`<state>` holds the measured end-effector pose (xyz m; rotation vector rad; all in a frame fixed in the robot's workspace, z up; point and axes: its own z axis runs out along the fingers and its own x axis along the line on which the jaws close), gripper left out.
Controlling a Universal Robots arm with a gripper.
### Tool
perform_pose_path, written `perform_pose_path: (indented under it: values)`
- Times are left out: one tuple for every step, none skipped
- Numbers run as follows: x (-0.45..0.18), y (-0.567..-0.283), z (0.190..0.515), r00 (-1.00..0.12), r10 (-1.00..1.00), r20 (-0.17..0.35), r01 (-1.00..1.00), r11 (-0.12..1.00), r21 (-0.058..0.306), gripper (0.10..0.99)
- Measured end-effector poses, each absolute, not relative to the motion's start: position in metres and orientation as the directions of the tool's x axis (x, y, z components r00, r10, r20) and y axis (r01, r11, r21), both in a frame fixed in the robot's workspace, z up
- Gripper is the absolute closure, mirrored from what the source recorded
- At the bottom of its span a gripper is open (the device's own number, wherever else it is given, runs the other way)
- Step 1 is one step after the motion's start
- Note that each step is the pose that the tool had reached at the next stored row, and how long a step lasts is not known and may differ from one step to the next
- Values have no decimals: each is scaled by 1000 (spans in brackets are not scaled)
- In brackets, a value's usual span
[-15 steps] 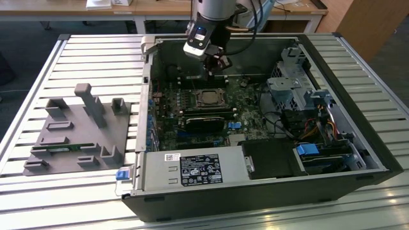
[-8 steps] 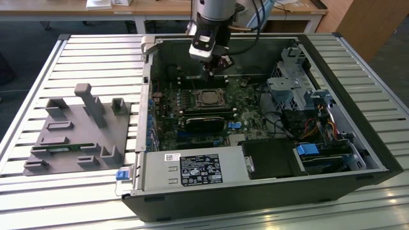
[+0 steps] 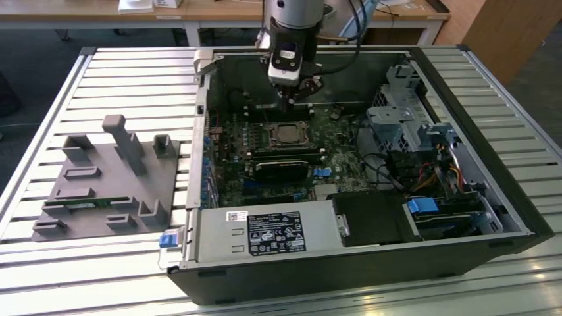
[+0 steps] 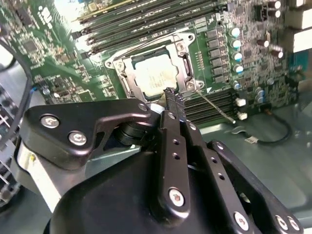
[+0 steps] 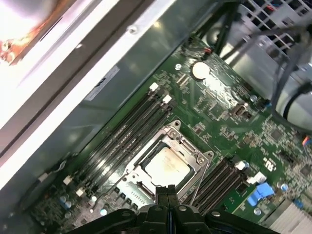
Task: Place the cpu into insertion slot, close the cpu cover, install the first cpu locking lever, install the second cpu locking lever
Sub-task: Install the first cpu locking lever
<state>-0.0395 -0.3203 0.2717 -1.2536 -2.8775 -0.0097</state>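
1. Open PC case (image 3: 351, 280) lying flat on slatted table (image 3: 79, 283); holds green board (image 3: 338, 155) w/ the insertion slot (image 3: 285, 135) roughly mid-board.
2. In the slot: the cpu (image 4: 155, 77), pale face up, seated square.
3. Down flat over the slot: the cpu cover (image 5: 187, 146), silvery frame, cpu face showing thru cut-out.
4. From one slot corner: thin metal lever (image 4: 214, 105) slanting out across black memory slots (image 5: 126, 136); latched or not, cannot tell.
5. Just above the slot's rim: gripper (image 4: 174, 97), fingers clenched tip to tip, grasping nothing; touching the rim or not, cannot tell.
6. Also in case, just beside the slot on exterior view's near side: black block (image 3: 281, 170). Past that, well apart from the slot: power supply (image 3: 210, 243). Toward exterior view's right of the slot: drive cage (image 3: 395, 125) w/ cables.
7. Outside case, well apart from the slot toward exterior view's left: grey fixture tray (image 3: 105, 191); narrow green strip (image 3: 88, 204) in one recess.
8. Writing: black label (image 3: 274, 237) and white sticker (image 3: 239, 214) on power supply, print too small to read. White markings on board around the slot, illegible.
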Motion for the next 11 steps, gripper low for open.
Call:
perform_pose_path:
  values:
    - [-39, -320, 272, -692, 722, 5, 722, 692, 5, 980]
    - [-39, -320, 272, -703, 712, 5, 712, 703, 4, 980]
    - [-39, -320, 272, -712, 702, 5, 702, 712, 5, 980]
    - [-39, -320, 272, -720, 693, 5, 694, 720, 4, 980]
    - [-39, -320, 272, -728, 685, 5, 685, 728, 5, 980]
    - [-39, -320, 272, -735, 678, 5, 678, 735, 5, 980]
    - [-39, -320, 272, -742, 670, 5, 670, 742, 4, 980]
    - [-39, -320, 272, -749, 662, 5, 662, 749, 4, 980]
    - [-39, -320, 272, -757, 654, 5, 654, 757, 4, 980]
    - [-39, -320, 272, -764, 645, 5, 645, 764, 4, 980]
    - [-39, -320, 272, -772, 636, 5, 636, 772, 5, 980]
